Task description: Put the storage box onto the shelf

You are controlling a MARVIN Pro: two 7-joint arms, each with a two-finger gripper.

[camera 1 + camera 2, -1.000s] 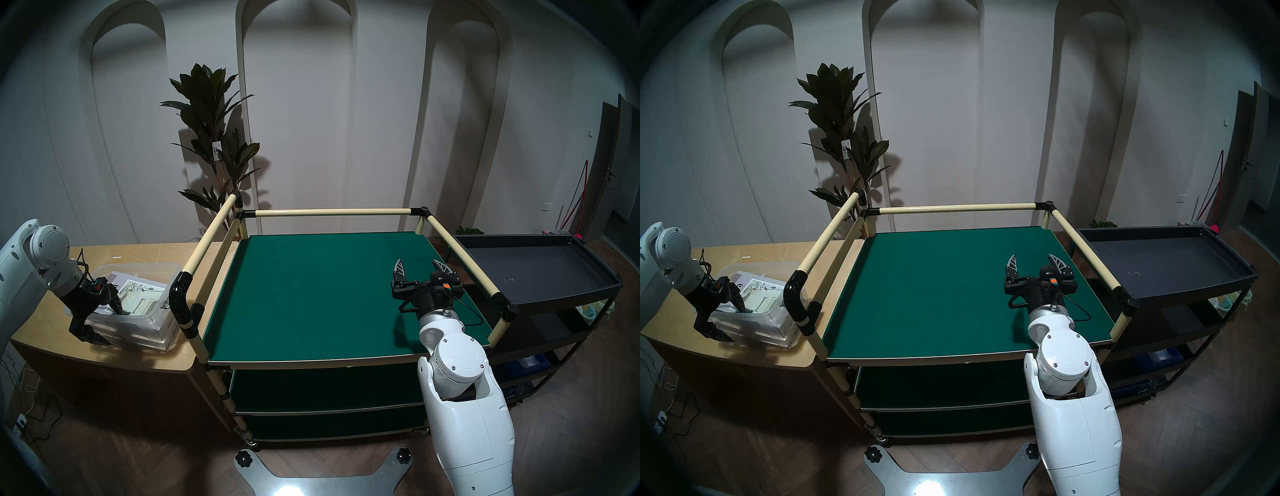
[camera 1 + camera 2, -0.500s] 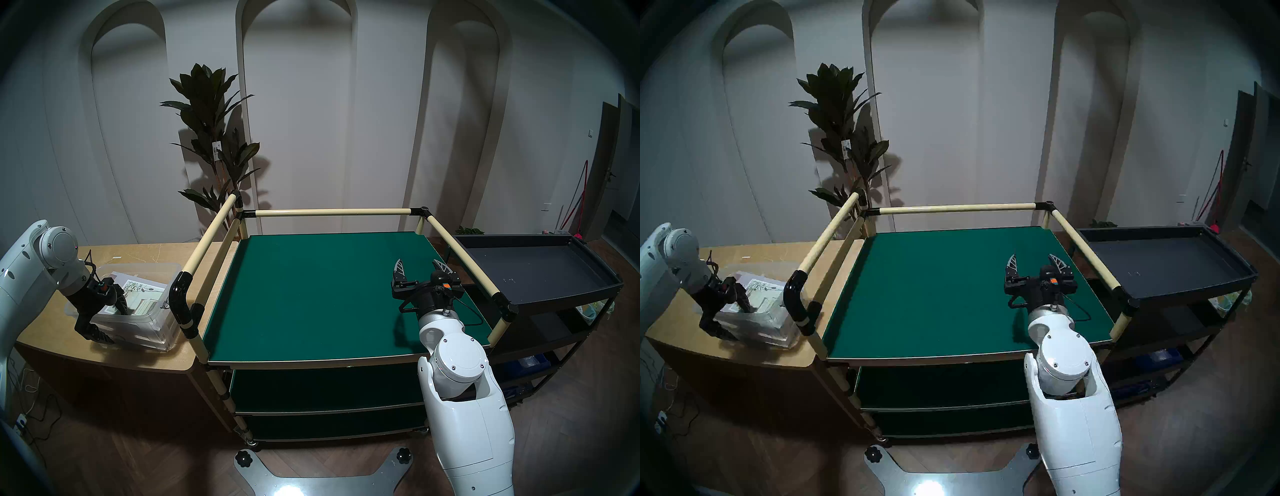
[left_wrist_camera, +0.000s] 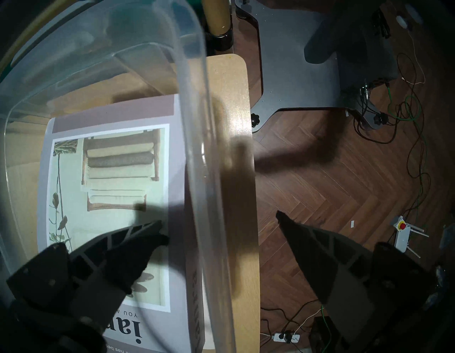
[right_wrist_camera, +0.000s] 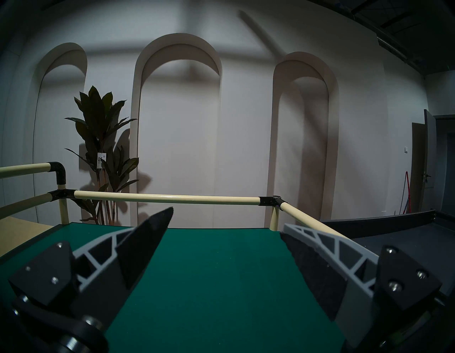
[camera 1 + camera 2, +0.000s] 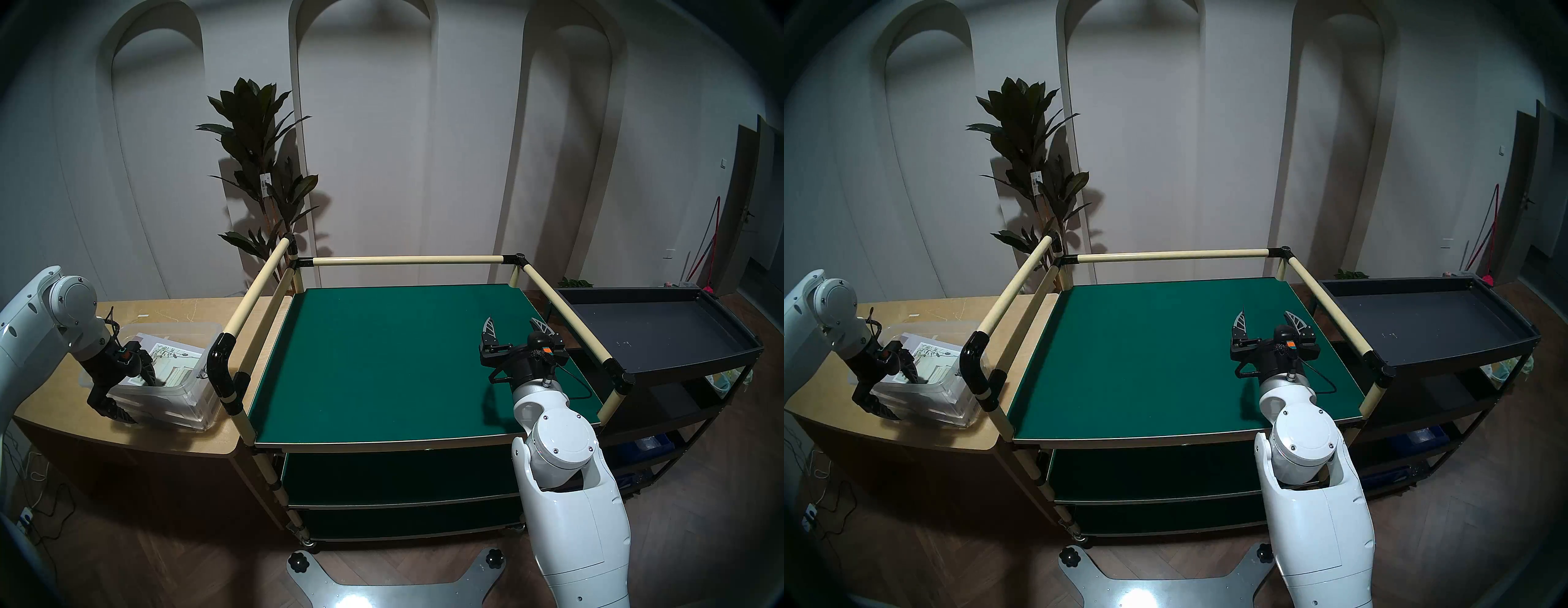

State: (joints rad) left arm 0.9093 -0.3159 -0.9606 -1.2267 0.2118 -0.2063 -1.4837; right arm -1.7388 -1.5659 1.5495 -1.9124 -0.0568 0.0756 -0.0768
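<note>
- Straddling the near long wall of the box [image 5: 169,373] with the left gripper [image 3: 219,224]: one finger inside over the magazine [image 3: 110,197], one outside, jaws spread, not yet clamped.
- Sitting on the counter [image 5: 140,429], box at 9 o'clock of the shelf [image 5: 382,361], just beside its rail.
- Hovering over the felt at 3 o'clock, right gripper [image 5: 515,329] spread wide, holding nothing.
- Likely stiff but slick clear plastic, weighted by paper; one-wall pinch may tilt.
- Better hold: rim near wall's middle.
</note>
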